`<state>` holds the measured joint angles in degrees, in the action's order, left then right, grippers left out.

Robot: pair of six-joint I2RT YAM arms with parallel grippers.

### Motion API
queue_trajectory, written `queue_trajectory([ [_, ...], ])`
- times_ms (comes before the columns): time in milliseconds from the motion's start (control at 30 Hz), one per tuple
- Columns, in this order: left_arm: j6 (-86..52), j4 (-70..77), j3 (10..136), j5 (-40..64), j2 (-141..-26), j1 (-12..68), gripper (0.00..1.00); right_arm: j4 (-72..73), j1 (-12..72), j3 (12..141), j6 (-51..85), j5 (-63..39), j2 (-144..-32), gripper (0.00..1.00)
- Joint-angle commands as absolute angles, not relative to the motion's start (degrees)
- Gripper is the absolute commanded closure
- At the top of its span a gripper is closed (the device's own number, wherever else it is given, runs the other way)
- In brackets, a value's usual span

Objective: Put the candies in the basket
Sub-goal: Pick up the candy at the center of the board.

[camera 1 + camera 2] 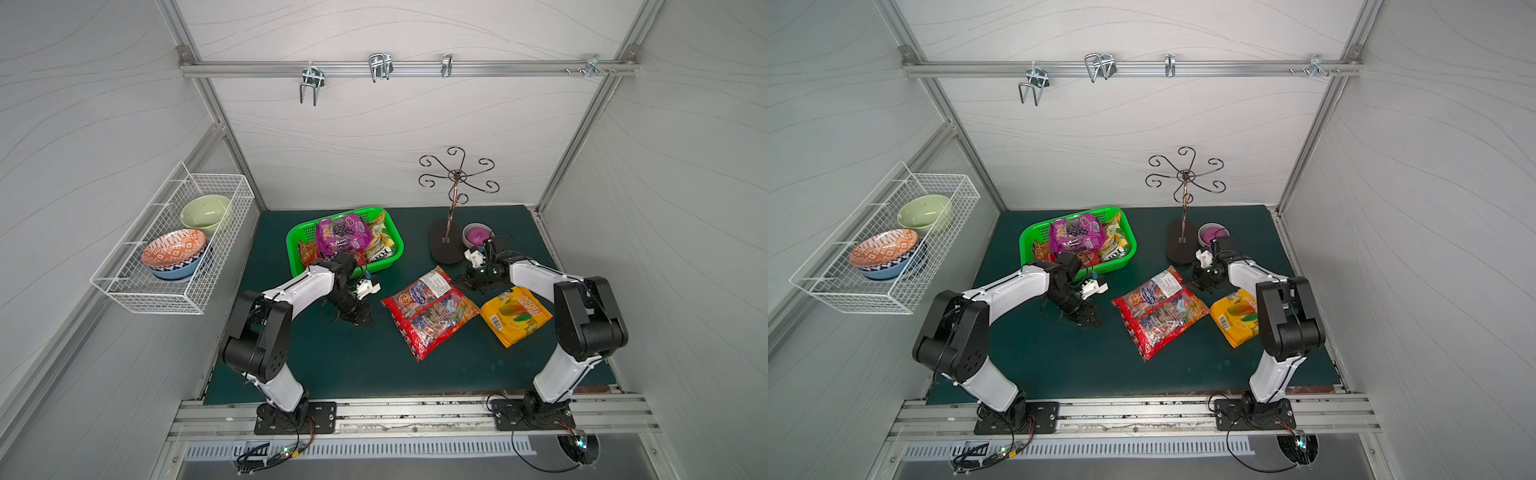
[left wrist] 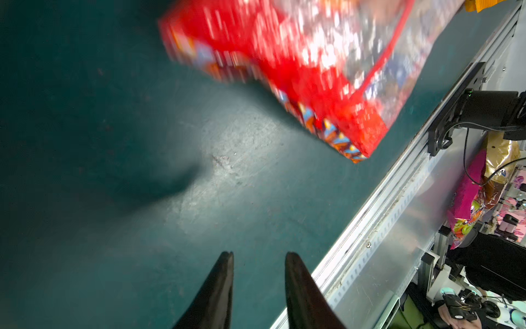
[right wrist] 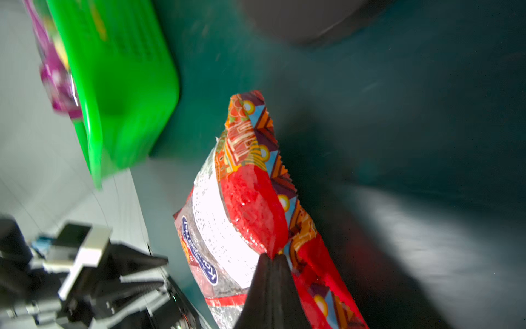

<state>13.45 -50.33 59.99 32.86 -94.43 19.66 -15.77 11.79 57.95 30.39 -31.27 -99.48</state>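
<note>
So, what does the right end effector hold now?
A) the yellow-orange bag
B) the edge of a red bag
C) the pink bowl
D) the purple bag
B: in the right wrist view the right end effector is shut, and its fingertips pinch the crinkled edge of a red bag.

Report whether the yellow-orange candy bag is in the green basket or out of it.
Out. The yellow-orange bag lies flat on the mat beside the red bag, apart from the green basket.
</note>
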Motion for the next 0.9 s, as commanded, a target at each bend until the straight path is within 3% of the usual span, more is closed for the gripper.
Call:
queue_trajectory([
  [0,10.1,-47.8,63.5,32.2,-95.4,22.2,0.66,-14.0,8.6,54.7,34.1,-28.3,-97.1,1.00],
  [433,-0.7,-34.1,68.1,26.3,-100.5,22.5,0.63,-18.3,12.9,48.8,28.4,-30.5,-91.6,1.00],
  [633,-3.1,-25.1,66.6,28.0,-103.6,21.4,0.63,-24.9,10.2,52.1,22.0,-31.8,-91.1,0.76],
  [867,-4.5,-22.0,68.7,31.0,-108.2,21.4,0.63,-27.5,6.4,51.7,18.8,-32.4,-89.1,0.72],
])
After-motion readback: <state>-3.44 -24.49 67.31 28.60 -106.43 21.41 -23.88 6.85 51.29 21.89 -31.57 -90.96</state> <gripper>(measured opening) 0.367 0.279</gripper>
